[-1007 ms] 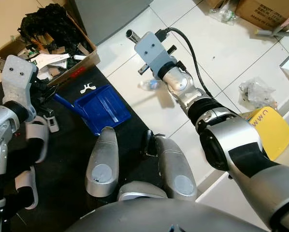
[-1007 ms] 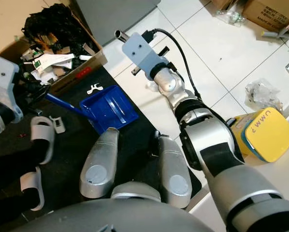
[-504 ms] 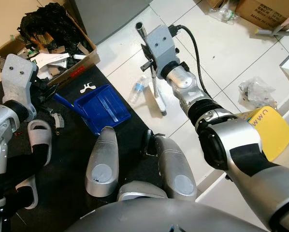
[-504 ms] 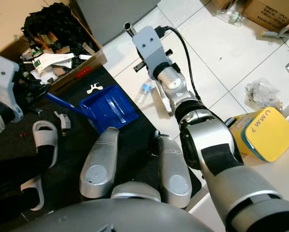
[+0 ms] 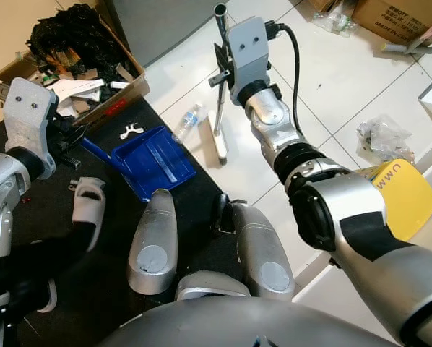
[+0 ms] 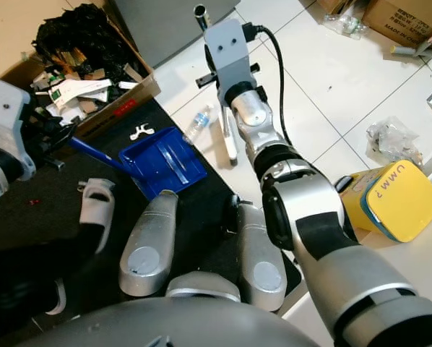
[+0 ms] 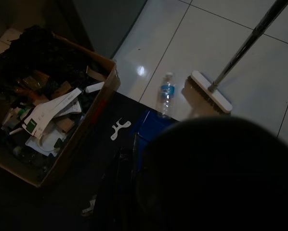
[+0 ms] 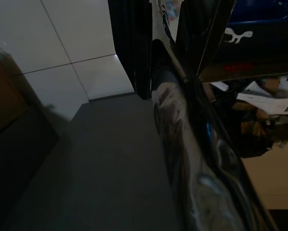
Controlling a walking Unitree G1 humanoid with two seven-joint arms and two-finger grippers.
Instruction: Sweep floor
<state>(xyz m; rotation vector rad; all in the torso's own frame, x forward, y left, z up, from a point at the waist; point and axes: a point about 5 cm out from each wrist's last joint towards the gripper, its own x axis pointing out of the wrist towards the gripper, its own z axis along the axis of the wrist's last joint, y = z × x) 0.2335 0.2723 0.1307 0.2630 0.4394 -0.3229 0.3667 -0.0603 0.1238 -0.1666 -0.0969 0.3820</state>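
Left eye view: glossy white tiled floor meets a black mat. On the tiles, the right pincer is clenched on the metal handle of a white-headed broom, its head just beside a clear plastic bottle. A blue plastic dustpan lies at the mat's edge, its handle at the left pincer; whether that grip is clenched I cannot tell. An open cardboard box of scraps stands behind it.

Right pincer clamped, arm outstretched.
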